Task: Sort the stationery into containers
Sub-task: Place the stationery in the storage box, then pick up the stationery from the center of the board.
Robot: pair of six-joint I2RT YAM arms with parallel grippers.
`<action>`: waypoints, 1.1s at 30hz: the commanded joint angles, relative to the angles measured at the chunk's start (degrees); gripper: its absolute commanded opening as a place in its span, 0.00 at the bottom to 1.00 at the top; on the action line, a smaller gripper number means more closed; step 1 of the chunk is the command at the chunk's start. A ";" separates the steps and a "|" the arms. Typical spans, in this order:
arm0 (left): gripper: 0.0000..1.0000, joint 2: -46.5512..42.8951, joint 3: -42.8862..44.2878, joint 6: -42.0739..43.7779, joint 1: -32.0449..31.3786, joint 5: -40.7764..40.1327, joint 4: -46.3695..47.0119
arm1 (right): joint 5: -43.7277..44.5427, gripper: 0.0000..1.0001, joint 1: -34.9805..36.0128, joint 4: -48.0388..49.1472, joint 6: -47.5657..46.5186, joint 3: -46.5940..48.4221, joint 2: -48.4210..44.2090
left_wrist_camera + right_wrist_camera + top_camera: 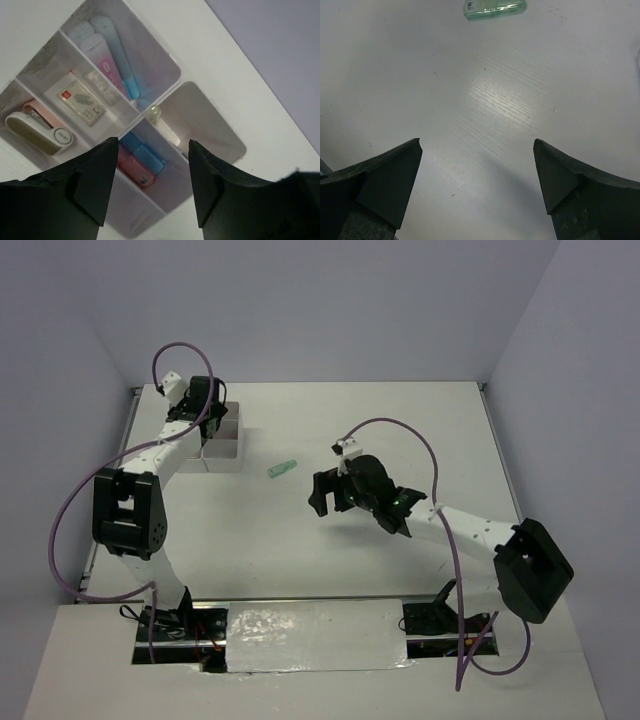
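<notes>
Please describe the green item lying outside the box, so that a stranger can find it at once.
On the white table, find the compartment box at the far left, under the left arm. Right of it, between box and right tool, lies a short translucent green stick. It lies on the bare tabletop; other pieces sit in compartments.

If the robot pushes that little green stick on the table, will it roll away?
Probably a bit. The green stick looks rounded and lies on the smooth table, so a sideways nudge may roll or slide it. It looks like small, hard plastic, so likely light and stiff, not floppy.
</notes>
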 commanded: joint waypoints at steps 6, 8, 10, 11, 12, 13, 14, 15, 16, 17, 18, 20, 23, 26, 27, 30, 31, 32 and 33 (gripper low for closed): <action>0.99 -17.28 -0.95 4.47 -0.49 10.16 -9.16 | -4.52 1.00 -2.55 -13.89 -11.14 27.32 22.53; 0.99 -21.07 -2.09 9.29 -0.67 14.03 -11.38 | -3.81 1.00 -2.81 -19.43 -13.87 36.70 30.62; 0.99 -27.14 -5.51 13.09 -0.58 20.79 -13.41 | -6.33 1.00 -2.82 -22.53 -20.52 42.27 35.22; 0.99 -31.51 -7.18 16.67 -0.75 23.43 -13.85 | -7.92 1.00 -2.90 -24.80 -23.44 46.56 38.46; 0.99 -33.73 -10.06 17.84 -0.84 26.85 -15.68 | -9.68 0.99 -2.90 -25.35 -29.47 47.91 39.71; 0.99 -35.92 -11.83 18.89 -1.02 28.36 -16.13 | -11.35 0.99 -2.90 -25.53 -32.66 48.97 40.42; 0.99 -40.56 -15.42 21.25 -1.02 30.29 -16.22 | -14.32 0.99 -2.82 -25.62 -35.74 50.20 41.64; 0.99 -42.78 -17.02 22.32 -1.02 31.88 -16.31 | -15.05 1.00 -2.90 -26.40 -38.64 51.08 42.44; 0.99 -44.54 -18.26 23.20 -1.02 34.42 -17.09 | -15.49 1.00 -2.73 -27.63 -44.15 53.61 43.32; 0.99 -47.43 -19.83 25.39 -1.02 35.75 -17.71 | -16.37 1.00 -2.81 -30.16 -46.73 54.94 45.24; 0.99 -48.50 -20.37 26.45 -1.02 36.89 -18.33 | -16.29 0.99 -2.73 -31.06 -48.67 56.09 46.30; 0.99 -50.09 -20.55 29.44 -1.02 39.27 -20.43 | -17.33 0.98 -3.08 -33.26 -53.25 59.07 48.94; 0.99 -50.45 -21.34 31.47 -1.02 40.33 -21.32 | -19.98 0.97 -3.25 -34.50 -56.76 61.28 51.49; 0.99 -50.01 -24.31 32.35 -1.02 42.78 -18.69 | -19.72 0.96 -3.43 -34.05 -59.14 61.63 52.90; 0.99 -49.83 -25.46 32.44 -0.93 43.66 -17.81 | -19.98 0.96 -3.43 -34.58 -59.67 62.16 53.43; 0.99 -48.87 -27.05 32.35 -0.32 45.25 -17.54 | -20.50 0.96 -4.57 -34.41 -60.38 63.65 55.10; 0.99 -49.56 -27.49 32.53 -0.31 45.17 -17.37 | -20.94 0.96 -4.92 -33.19 -60.30 63.83 55.36; 0.99 -50.09 -27.76 32.62 -0.23 44.29 -17.10 | -21.21 0.96 -5.36 -32.31 -60.12 63.83 55.37; 0.99 -50.71 -28.02 32.79 -0.23 44.11 -17.01 | -22.08 0.96 -5.89 -31.78 -60.21 64.18 55.63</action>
